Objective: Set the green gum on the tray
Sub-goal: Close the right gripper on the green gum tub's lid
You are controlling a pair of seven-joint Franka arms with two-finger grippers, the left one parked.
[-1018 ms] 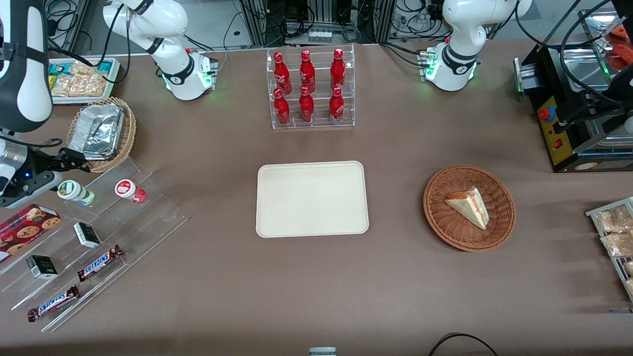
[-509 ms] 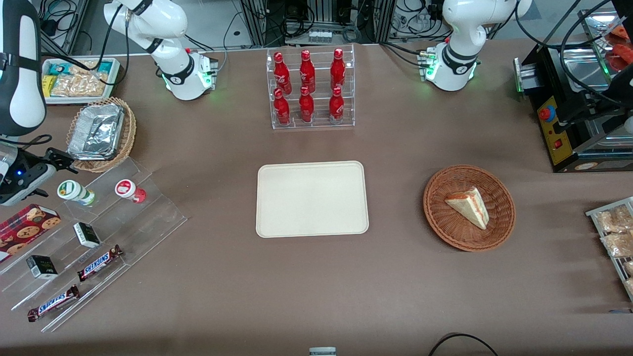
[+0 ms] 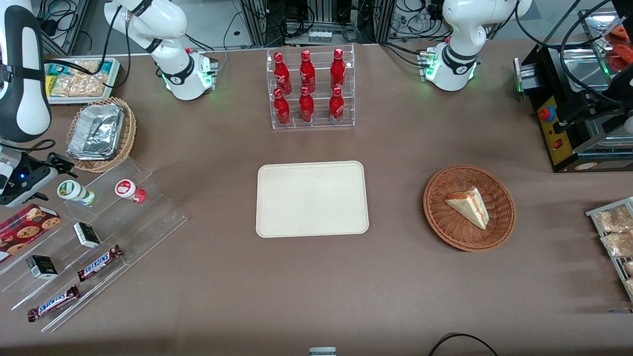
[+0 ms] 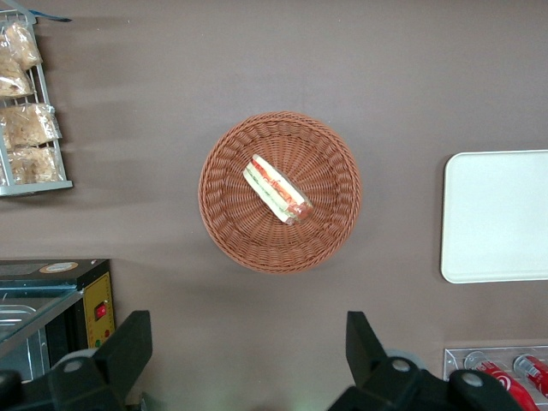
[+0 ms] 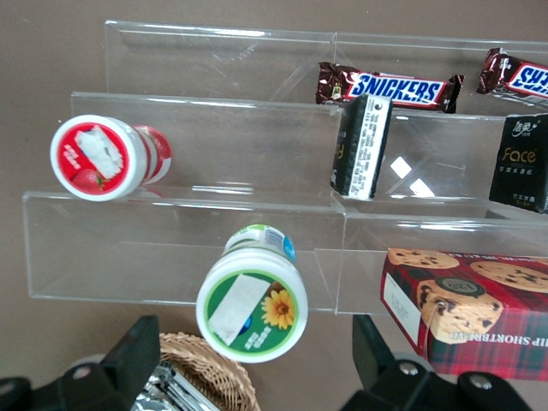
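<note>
At left edge of front view, gripper [image 3: 49,170] hangs just beside the green gum [image 3: 73,192], a shade farther from the camera than the canister and not touching it. Over the last second it has drawn back toward the frame's edge and come down slightly; a second ago its fingertip reached close to the foil-lined basket [image 3: 101,132], now it sits clear of that basket. Wrist view looks straight down on the gum [image 5: 252,301], its lid centred between the two fingers [image 5: 128,355], which stand spread wide with the canister in the gap. Gum stands on the clear stepped rack [image 3: 99,232] beside the red-lidded canister [image 3: 129,191], cookie box [image 3: 27,222] nearer the camera. Tray [image 3: 312,199] lies mid-frame, well apart from the rack, bare. Judgement: the shift reads as a realignment, bringing the open jaws square over the gum; nothing grasped yet, so the task is at its approach stage. Next move likely needs a descent around the lid without nudging the red canister or clipping the rack's edge.
</note>
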